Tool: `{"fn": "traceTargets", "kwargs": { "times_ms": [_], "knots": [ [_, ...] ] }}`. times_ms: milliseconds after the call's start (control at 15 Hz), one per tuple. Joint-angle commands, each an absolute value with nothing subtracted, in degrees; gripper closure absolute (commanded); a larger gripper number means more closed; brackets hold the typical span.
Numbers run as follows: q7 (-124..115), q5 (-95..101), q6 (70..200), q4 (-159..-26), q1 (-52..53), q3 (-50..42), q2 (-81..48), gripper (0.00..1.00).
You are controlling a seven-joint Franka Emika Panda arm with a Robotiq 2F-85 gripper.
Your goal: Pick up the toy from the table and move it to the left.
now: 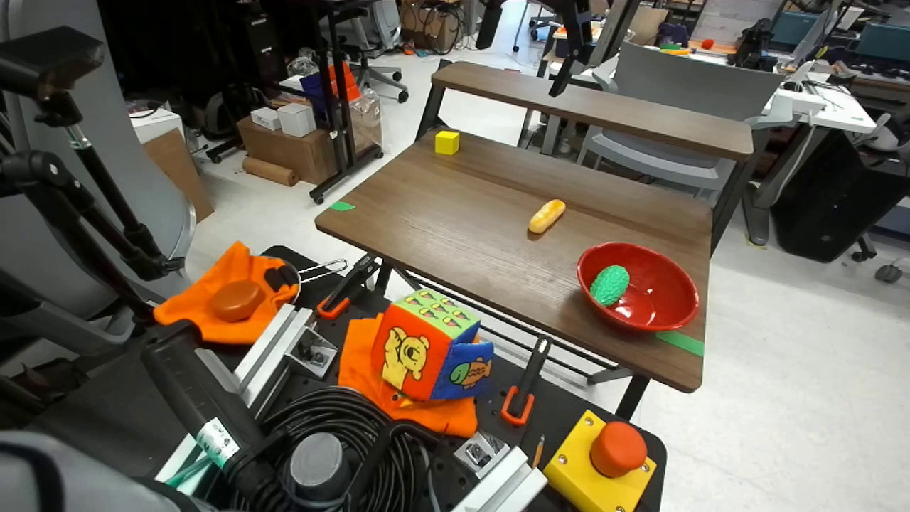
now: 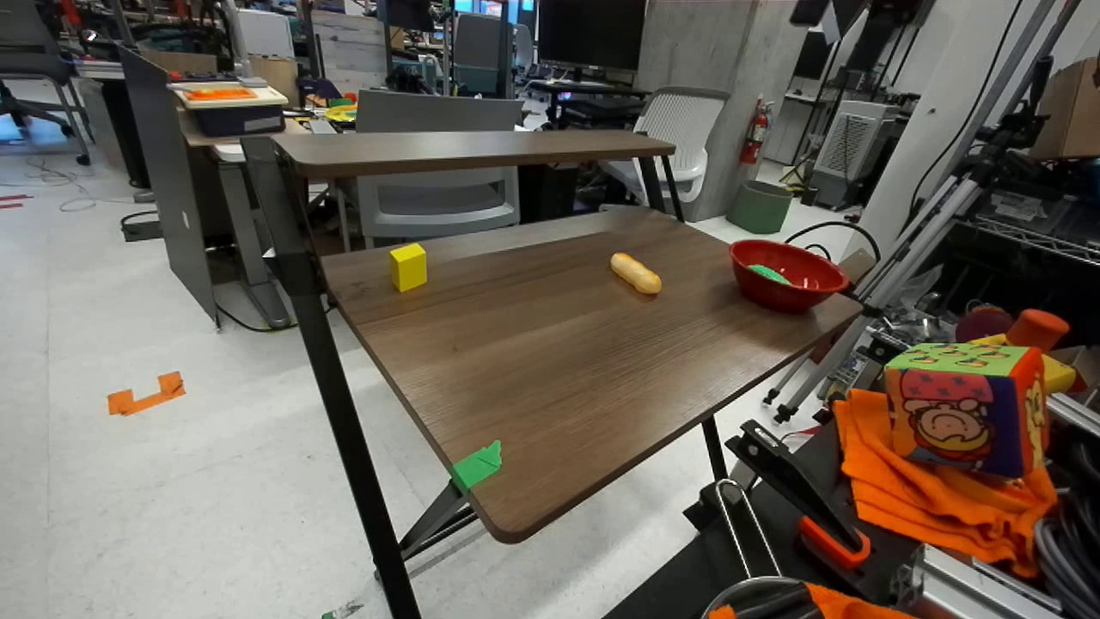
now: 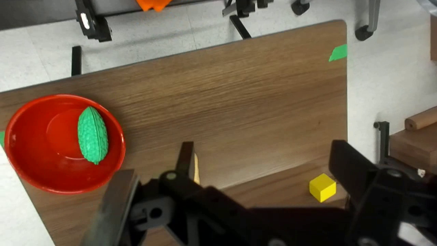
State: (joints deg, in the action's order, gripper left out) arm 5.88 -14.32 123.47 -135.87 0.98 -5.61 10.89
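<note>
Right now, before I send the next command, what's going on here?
The robot isn't handling anything: its gripper is open, holding nothing, up above the table. A yellow block and a toy bread roll rest directly on the tabletop, apart from each other. The red bowl there holds a bumpy green toy. No pick has been made yet, and the pictures don't settle which toy is meant.

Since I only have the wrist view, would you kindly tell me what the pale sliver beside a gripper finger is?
Observer: That is bread, lying unobstructed on the table in both exterior views.
Operator: Thank you; is there anything raised near the yellow block?
Observer: Yes, a shelf runs along the table's long edge on that side, higher than the tabletop.
</note>
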Motion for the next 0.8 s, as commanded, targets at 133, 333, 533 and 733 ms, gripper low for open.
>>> {"fn": "traceTargets", "kwargs": {
  "times_ms": [133, 333, 533, 733],
  "knots": [
    [-3.43, -10.57, 130.29, -122.26, 0.32, -2.40, -7.09, 0.00],
    [-8.49, -7.14, 129.63, -115.87, 0.35, -2.84, -14.77, 0.00],
    [-9.10, -5.93, 128.94, -110.11, 0.11, -2.82, -21.78, 0.00],
    [-8.43, -6.35, 129.56, -105.10, -0.03, -2.43, -27.65, 0.00]
  ]
}}
